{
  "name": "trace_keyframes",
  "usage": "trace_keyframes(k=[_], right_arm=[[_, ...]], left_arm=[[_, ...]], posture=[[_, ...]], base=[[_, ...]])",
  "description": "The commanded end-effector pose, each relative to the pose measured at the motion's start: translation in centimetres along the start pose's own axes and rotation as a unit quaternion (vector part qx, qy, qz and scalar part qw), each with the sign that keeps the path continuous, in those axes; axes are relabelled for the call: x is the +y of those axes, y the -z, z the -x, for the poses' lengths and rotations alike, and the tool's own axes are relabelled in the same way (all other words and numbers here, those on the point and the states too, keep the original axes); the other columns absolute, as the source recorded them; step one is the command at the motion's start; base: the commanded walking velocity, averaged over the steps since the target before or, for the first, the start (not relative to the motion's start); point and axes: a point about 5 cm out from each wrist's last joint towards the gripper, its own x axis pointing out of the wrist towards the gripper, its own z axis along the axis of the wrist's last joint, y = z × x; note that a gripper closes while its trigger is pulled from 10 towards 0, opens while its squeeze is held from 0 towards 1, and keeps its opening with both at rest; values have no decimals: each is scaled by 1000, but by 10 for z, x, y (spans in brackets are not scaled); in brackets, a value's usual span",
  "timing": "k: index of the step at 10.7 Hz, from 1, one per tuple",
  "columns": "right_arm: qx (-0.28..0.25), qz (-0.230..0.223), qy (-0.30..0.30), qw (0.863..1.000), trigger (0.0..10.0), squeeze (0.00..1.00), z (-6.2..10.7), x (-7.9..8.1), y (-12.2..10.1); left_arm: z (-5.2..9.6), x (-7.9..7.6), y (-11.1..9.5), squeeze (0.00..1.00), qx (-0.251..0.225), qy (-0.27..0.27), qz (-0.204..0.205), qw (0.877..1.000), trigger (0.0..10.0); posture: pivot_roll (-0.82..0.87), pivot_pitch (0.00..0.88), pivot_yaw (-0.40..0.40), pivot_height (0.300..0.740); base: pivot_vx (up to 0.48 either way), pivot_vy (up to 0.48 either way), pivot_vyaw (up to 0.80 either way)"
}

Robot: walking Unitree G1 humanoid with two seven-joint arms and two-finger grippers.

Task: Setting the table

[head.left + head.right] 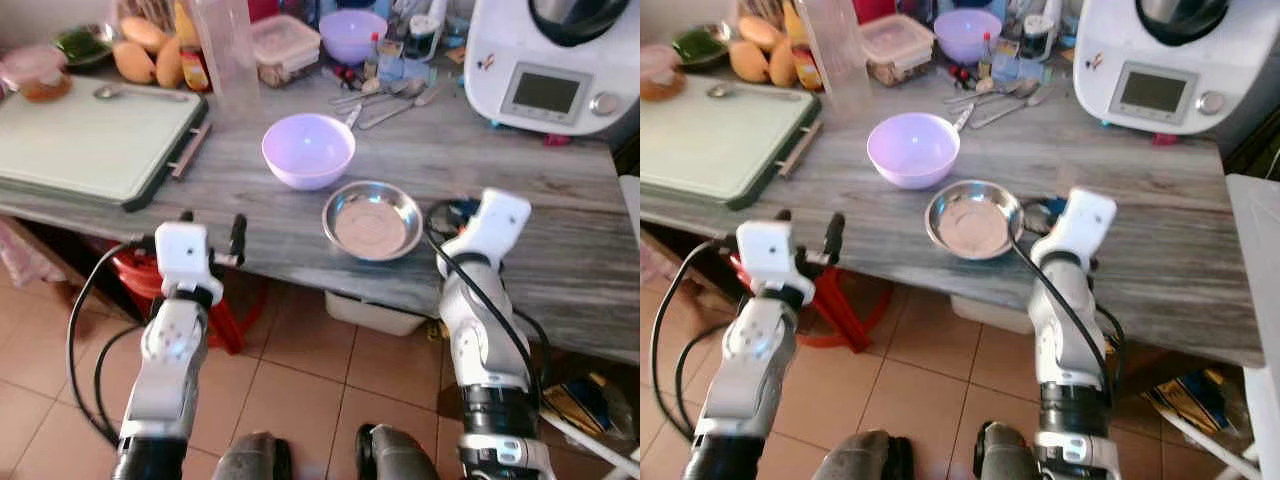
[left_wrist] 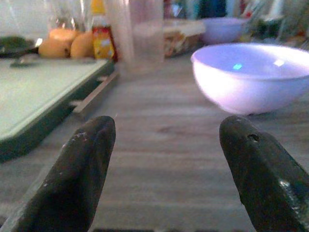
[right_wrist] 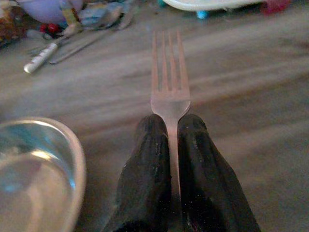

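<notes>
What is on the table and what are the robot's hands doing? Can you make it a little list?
table: grey wood
lilac bowl: middle, upright
steel bowl: near the edge, beside the lilac bowl
fork: held in the right gripper, tines pointing out over the table
right gripper: shut on the fork, beside the steel bowl
left gripper: open, at the table edge, holding nothing
tray: on the robot's left

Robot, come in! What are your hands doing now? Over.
Right gripper shut on fork, beside steel bowl. Left gripper open, facing lilac bowl.

Fork (image 3: pixel 170 92) handle hidden between right gripper (image 3: pixel 170 126) fingers; white appliance (image 1: pixel 553 60) cropped at far right edge.
</notes>
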Motion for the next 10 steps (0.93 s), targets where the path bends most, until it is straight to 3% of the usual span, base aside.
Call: trace_keyframes(k=[1,4,10], right_arm=[[1,-2,8,1000,10000,0,0,-3,-1],[-5,13,15,1000,10000,0,-2,-12,-3],[7,-7,-25,1000,10000,0,-19,7,-5]], left_arm=[[0,0,2,0,3,7,4,1000,10000],[2,-6,6,0,5,15,7,1000,10000],[5,-5,4,0,5,23,11,1000,10000]], posture=[[-67,49,59,740],[-77,64,56,740],[-54,86,58,740]], base=[[0,0,0],[0,0,-746],[0,0,0]])
